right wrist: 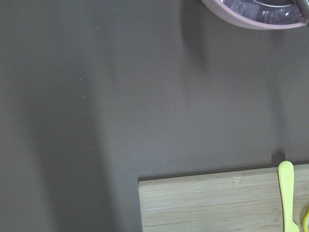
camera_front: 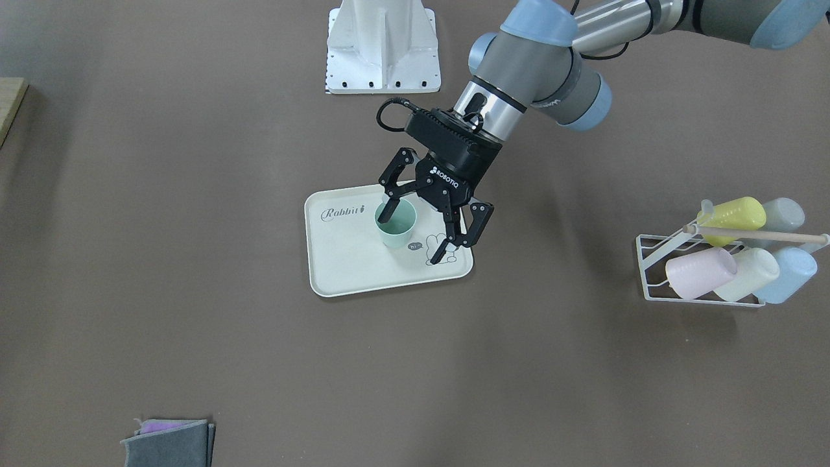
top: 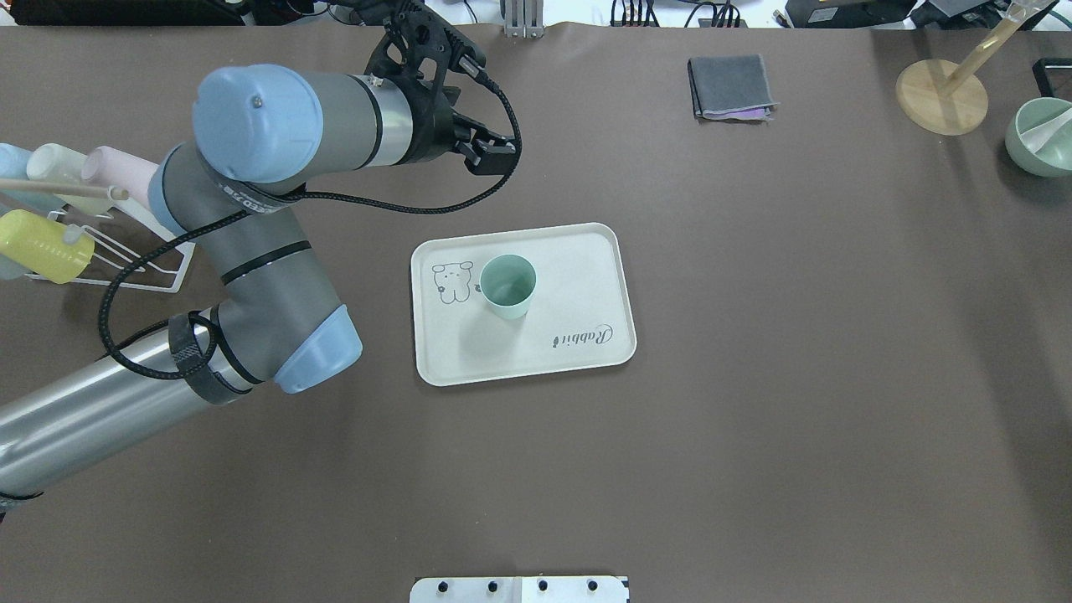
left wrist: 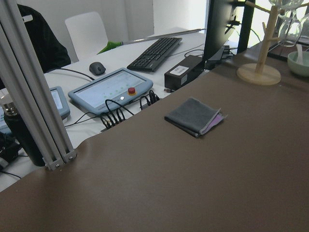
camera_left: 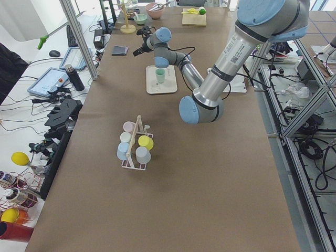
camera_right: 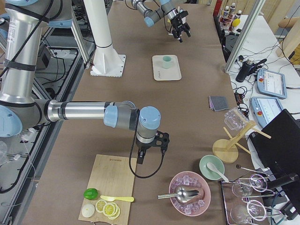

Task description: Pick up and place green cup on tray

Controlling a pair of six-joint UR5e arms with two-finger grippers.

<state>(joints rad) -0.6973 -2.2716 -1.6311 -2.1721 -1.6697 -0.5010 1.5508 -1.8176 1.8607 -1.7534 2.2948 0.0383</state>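
My left gripper (camera_front: 413, 235) hangs in the air with its jaws spread wide, holding nothing. The green cup (top: 507, 285) stands upright, mouth up, on the tray (top: 578, 268), just beside the printed bunny and toward the tray's end on my left. From overhead, my gripper is beyond the tray's far edge and off to my left of it, raised high above the table, so the cup sits below and behind my fingers, well apart from them. In the front-facing view one finger crosses the cup's rim, but that is only the line of sight; the overhead and right-end views show gripper and cup apart. My wrist camera looks slantwise down across the brown table at a folded grey cloth (left wrist: 193, 117) near the operators' edge.

A wire rack (camera_front: 648, 279) stands on my left, well apart from the tray, with pastel cups (camera_front: 700, 272) lying on their sides in it. A wooden stand (top: 942, 96) and a pale green bowl (top: 1038, 134) sit at the far corner on my right.

My right gripper (camera_right: 140, 157) points down just beside a wooden cutting board (camera_right: 112, 180) at the table's right end, far from the tray. It shows only in the side view, with its jaws wide open. Its wrist camera sees the board's corner, a yellow knife (right wrist: 286, 193) and the rim of a pink bowl (right wrist: 251, 14).
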